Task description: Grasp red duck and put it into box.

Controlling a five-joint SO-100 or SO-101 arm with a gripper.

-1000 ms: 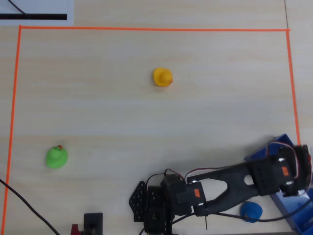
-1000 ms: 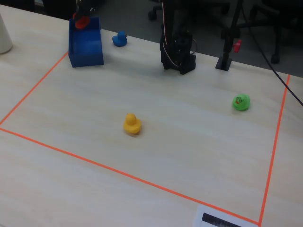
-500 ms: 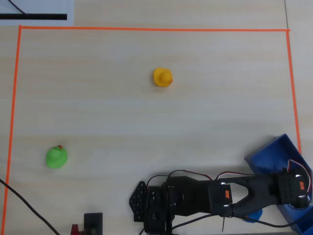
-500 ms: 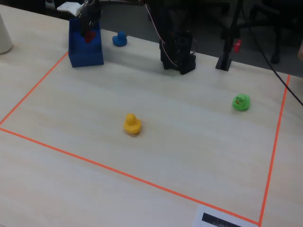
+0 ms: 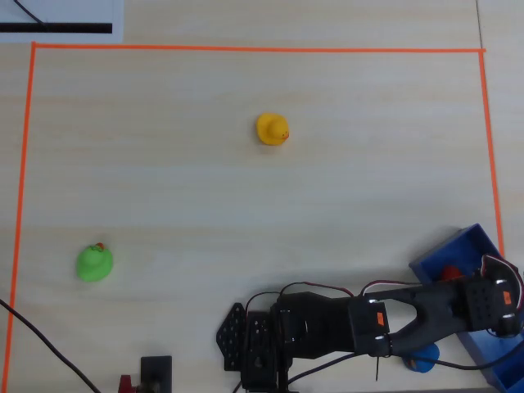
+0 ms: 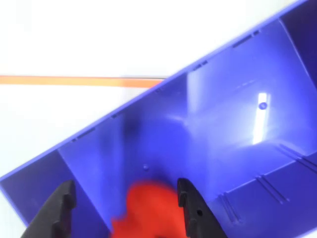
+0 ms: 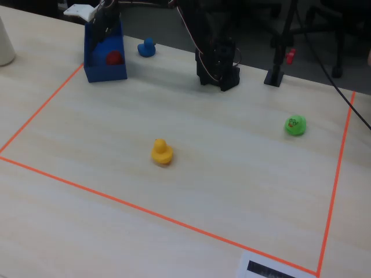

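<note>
The red duck (image 7: pixel 113 57) lies inside the blue box (image 7: pixel 106 72) at the far left corner of the fixed view. The overhead view shows the red duck (image 5: pixel 451 273) as a small red patch in the box (image 5: pixel 458 246) at the bottom right. My gripper (image 6: pixel 126 191) hangs open over the box (image 6: pixel 233 124). In the wrist view the blurred red duck (image 6: pixel 148 213) is below and between the black fingers (image 6: pixel 190 208), close to the right one and apart from the left. In the fixed view the gripper (image 7: pixel 104 23) is above the box's far end.
A blue duck (image 7: pixel 147 47) sits just outside the box, next to the arm's base (image 7: pixel 218 69). A yellow duck (image 5: pixel 272 129) stands mid-table and a green duck (image 5: pixel 95 263) at the overhead view's left. Orange tape (image 5: pixel 246 49) frames the work area.
The arm swung and lowered over the box with the red duck in its jaws. The jaws have since opened, and the duck now lies on the box floor.
</note>
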